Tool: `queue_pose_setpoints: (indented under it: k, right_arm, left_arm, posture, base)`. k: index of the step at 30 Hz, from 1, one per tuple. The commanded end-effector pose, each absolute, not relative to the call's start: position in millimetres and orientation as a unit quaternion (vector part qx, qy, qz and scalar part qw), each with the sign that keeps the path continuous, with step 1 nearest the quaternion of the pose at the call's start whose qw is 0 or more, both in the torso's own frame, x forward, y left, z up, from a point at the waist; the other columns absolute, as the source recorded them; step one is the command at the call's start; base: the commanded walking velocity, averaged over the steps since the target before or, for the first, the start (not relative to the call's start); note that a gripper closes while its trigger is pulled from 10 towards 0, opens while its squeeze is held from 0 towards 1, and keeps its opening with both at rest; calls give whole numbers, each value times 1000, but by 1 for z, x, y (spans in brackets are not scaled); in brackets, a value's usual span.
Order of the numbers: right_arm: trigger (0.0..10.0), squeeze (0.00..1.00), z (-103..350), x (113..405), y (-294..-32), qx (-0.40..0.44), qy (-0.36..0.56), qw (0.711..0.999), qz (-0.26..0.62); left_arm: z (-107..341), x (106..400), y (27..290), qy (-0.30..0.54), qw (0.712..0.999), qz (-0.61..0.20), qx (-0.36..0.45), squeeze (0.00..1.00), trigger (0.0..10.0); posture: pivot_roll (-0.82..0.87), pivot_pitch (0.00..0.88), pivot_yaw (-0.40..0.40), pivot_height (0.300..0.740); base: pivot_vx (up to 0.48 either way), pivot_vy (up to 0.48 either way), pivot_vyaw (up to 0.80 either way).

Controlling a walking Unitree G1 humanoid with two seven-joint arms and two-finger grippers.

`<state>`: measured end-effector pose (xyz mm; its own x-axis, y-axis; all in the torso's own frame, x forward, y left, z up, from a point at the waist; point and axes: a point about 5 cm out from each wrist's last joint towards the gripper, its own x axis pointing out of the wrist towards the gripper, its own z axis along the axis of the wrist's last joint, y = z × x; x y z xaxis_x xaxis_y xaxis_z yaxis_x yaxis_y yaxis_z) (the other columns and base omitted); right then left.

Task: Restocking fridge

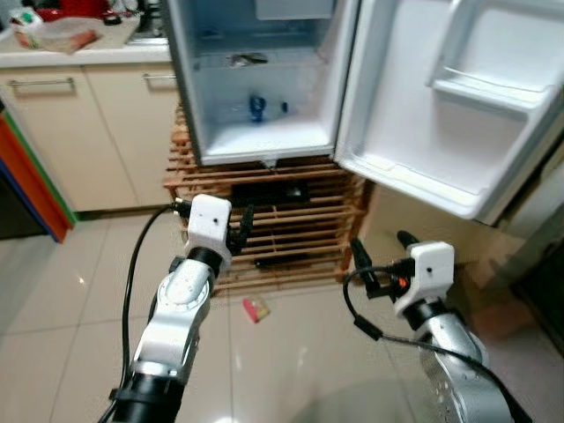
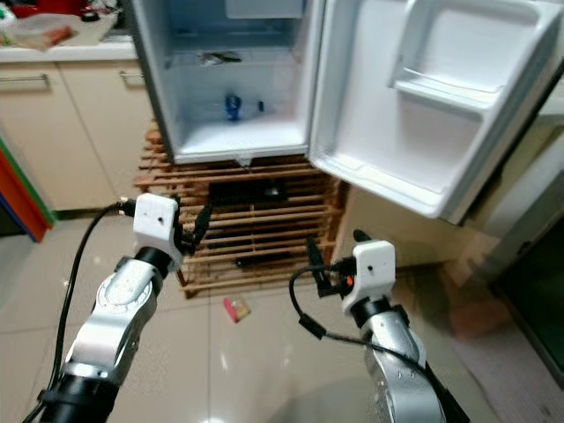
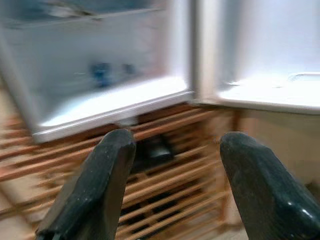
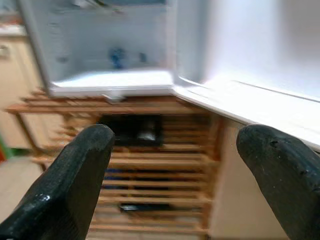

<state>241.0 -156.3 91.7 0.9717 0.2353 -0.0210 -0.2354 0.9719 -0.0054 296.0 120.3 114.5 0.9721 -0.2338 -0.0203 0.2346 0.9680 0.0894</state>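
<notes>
A small white fridge (image 1: 264, 141) stands open on a slatted wooden rack (image 1: 304, 220), its door (image 1: 423, 132) swung out to the right. Inside, a blue object (image 1: 256, 107) sits at the back of the lower compartment and a dark item (image 1: 247, 60) lies on the shelf above. A small pink-red packet (image 1: 256, 308) lies on the tiled floor before the rack. My left gripper (image 1: 240, 227) is raised in front of the rack, open and holding nothing (image 3: 175, 145). My right gripper (image 1: 382, 251) hangs below the door's lower edge, open and holding nothing as well (image 4: 175, 140).
A kitchen counter (image 1: 97, 55) with food containers (image 1: 57, 35) runs along the back left above beige cabinets (image 1: 88, 132). A coloured panel (image 1: 31, 176) leans at the far left. Black items (image 1: 273, 190) rest in the rack. The open door is ahead of my right arm.
</notes>
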Motion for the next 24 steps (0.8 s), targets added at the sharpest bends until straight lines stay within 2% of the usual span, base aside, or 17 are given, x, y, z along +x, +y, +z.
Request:
queue_pose_setpoints:
  k: [1,3,10,17,21,24]
  right_arm:
    - [10000,0,94,245,-158,-7,8,993,117]
    - [10000,0,93,246,-157,-10,7,993,120]
    - [10000,0,91,251,-154,-12,8,992,128]
    - [10000,0,87,250,-153,-12,14,991,132]
    - [10000,0,85,249,-153,-14,17,991,131]
    - [10000,0,85,248,-153,-15,18,991,130]
  left_arm:
    - [117,297,116,0,991,-123,49,0,10000]
    - [118,295,113,-7,989,-127,70,0,10000]
    - [121,292,103,-18,985,-155,70,0,10000]
    - [122,293,100,-15,985,-161,60,0,10000]
    - [122,295,101,-13,985,-160,59,0,10000]
    - [122,296,101,-10,986,-159,52,0,10000]
  posture:
    - [-102,0,9,740]
    - [-95,0,10,740]
    - [-87,0,8,740]
    - [-88,0,8,740]
    - [-91,0,11,740]
    - [-98,0,14,740]
  base:
    - [315,-360,0]
    - [317,-358,0]
    - [284,-382,0]
    - [0,-448,0]
    - [317,-355,0]
    - [472,0,0]
